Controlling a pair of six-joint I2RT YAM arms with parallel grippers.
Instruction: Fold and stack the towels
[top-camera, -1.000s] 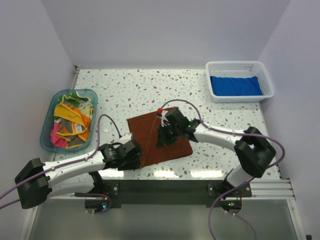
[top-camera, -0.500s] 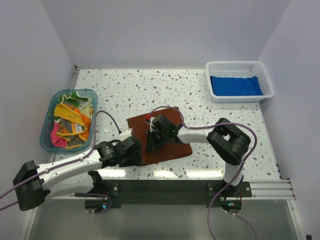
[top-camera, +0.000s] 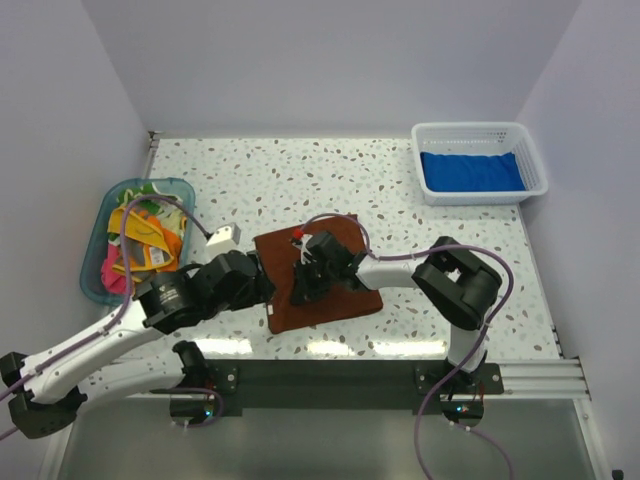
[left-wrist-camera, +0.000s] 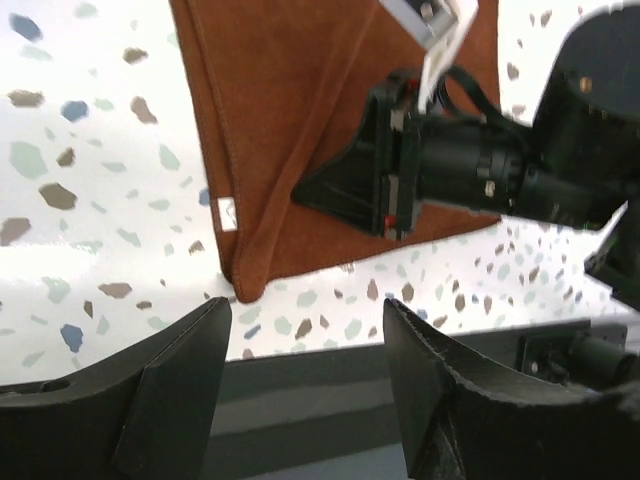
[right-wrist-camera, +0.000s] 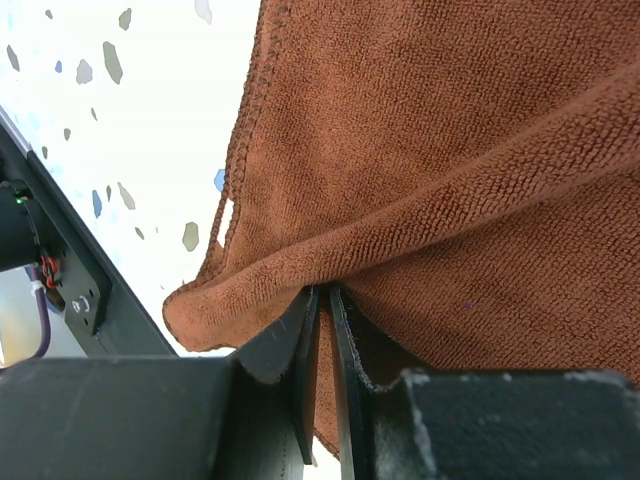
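A rust brown towel (top-camera: 335, 290) lies partly folded at the table's near centre. My right gripper (top-camera: 302, 287) is low on its left part, shut on a raised fold of the towel (right-wrist-camera: 450, 150); in the right wrist view the gripper (right-wrist-camera: 320, 295) has cloth pinched between its closed fingers. My left gripper (top-camera: 262, 290) is open and empty beside the towel's near left corner. In the left wrist view it (left-wrist-camera: 307, 310) hangs over the table's front edge, with the towel (left-wrist-camera: 280, 120) and the right gripper (left-wrist-camera: 345, 190) beyond. A royal blue towel (top-camera: 470, 170) lies in the basket.
A white mesh basket (top-camera: 478, 128) stands at the far right. A teal tub (top-camera: 100, 225) at the left holds several orange, yellow, green and pink towels (top-camera: 145, 250). The table's front rail (top-camera: 330, 375) is just below the towel.
My right gripper slid left across the brown towel to its left part. My left arm rose and swung up to the left, its gripper staying by the towel's left edge.
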